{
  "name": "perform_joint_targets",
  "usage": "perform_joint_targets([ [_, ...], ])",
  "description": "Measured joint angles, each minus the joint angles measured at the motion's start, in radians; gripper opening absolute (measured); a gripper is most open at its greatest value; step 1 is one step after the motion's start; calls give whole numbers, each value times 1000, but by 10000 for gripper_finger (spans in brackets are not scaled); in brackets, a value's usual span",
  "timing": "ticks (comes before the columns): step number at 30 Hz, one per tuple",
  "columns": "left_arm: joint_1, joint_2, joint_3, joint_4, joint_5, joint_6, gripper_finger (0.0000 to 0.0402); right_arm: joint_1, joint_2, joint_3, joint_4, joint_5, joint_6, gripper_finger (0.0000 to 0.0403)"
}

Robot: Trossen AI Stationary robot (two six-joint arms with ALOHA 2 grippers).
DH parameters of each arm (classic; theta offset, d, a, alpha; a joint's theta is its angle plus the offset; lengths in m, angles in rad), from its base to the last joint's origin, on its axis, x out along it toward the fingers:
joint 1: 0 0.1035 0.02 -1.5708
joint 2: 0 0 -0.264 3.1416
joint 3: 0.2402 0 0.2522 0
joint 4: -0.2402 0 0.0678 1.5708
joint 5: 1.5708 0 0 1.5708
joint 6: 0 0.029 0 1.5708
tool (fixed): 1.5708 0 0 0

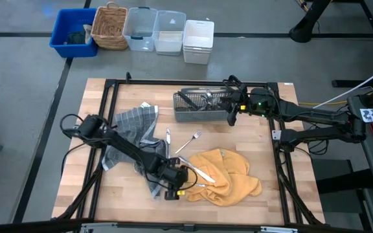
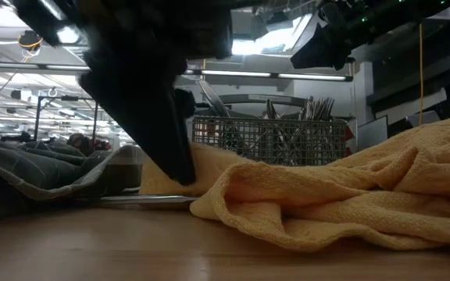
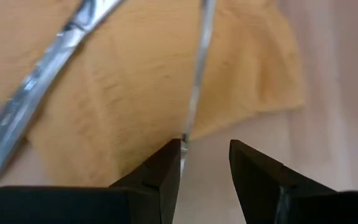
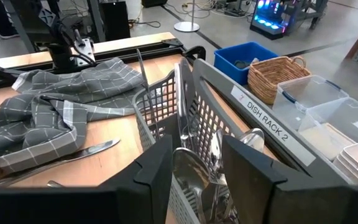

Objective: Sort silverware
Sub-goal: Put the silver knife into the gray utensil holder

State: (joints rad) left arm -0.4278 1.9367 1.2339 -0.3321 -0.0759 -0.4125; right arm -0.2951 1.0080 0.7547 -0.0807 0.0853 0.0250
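Note:
An orange towel (image 1: pixel 228 173) lies on the table's near right part. Two slim pieces of silverware lie on it: a knife (image 3: pixel 36 93) and a thinner piece (image 3: pixel 197 74). More silverware, a knife (image 1: pixel 168 137) and a fork (image 1: pixel 190 142), lies on the bare wood. My left gripper (image 3: pixel 205 163) is open, low at the towel's left edge (image 1: pixel 177 188). The grey mesh caddy (image 1: pixel 203 107) stands at the far side with silverware upright in it. My right gripper (image 4: pixel 197 158) hangs open over the caddy's right end (image 1: pixel 232 111), above spoon bowls (image 4: pixel 191 171). My left gripper slants down toward the towel's edge. One fingertip (image 3: pixel 176 152) stands right at the near end (image 3: pixel 185 134) of the thinner piece, which lies flat on the towel. I cannot tell whether the finger touches it.
A grey checked cloth (image 1: pixel 135 133) lies crumpled at the left, under my left arm. A black frame (image 1: pixel 109 90) borders the table. Beyond the far edge stand a blue bin (image 1: pixel 73 32), a wicker basket (image 1: pixel 111 26) and plastic tubs (image 1: pixel 167 32).

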Motion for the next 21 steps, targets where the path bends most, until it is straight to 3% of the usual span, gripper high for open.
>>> perform_joint_targets([
  [15, 30, 57, 2, 0, -8, 89, 125, 0, 0, 0, -9, 0, 29, 140],
  [21, 23, 57, 2, -22, -11, 164, 82, 0, 0, 0, -29, 0, 30, 140],
])
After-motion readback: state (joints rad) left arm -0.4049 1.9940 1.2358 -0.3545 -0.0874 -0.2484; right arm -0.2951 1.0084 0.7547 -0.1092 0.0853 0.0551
